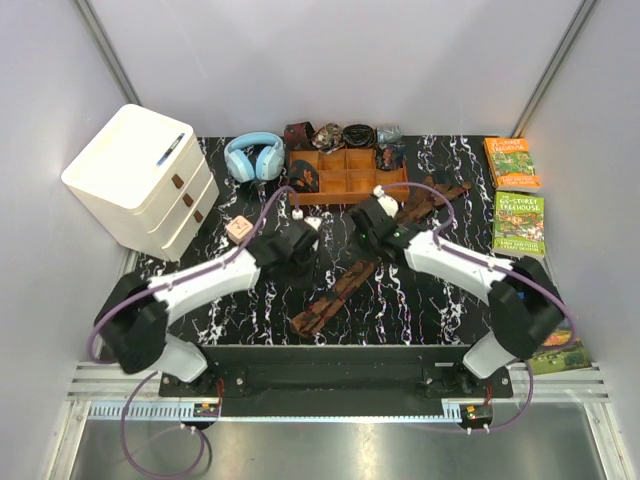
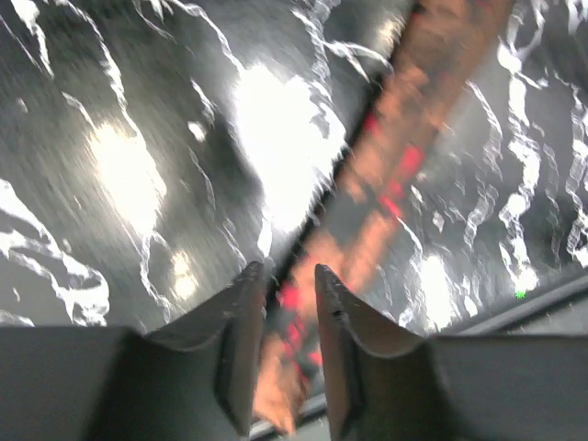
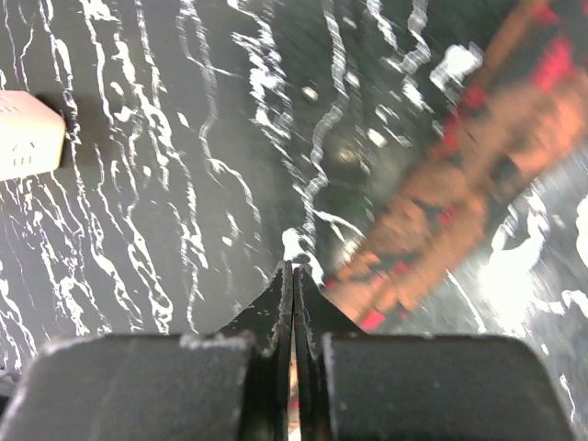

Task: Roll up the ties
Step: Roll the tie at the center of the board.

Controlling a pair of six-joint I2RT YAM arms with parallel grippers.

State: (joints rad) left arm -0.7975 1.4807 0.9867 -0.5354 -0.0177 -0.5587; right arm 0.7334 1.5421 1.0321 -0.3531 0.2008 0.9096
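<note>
A dark brown tie with a reddish-tan pattern lies flat and diagonal on the black marbled table, from near the front edge up toward more ties bunched at the right of the wooden tray. My left gripper hovers left of it. In the left wrist view its jaws stand apart, with the blurred tie showing through the gap. My right gripper sits beside the tie's upper end, shut. The tie runs right beside its tip. A tan sliver shows in the slit.
A white drawer unit stands at the back left, blue headphones beside the tray. Rolled items line up behind the tray. Books lie along the right edge. A pink block lies near the left gripper.
</note>
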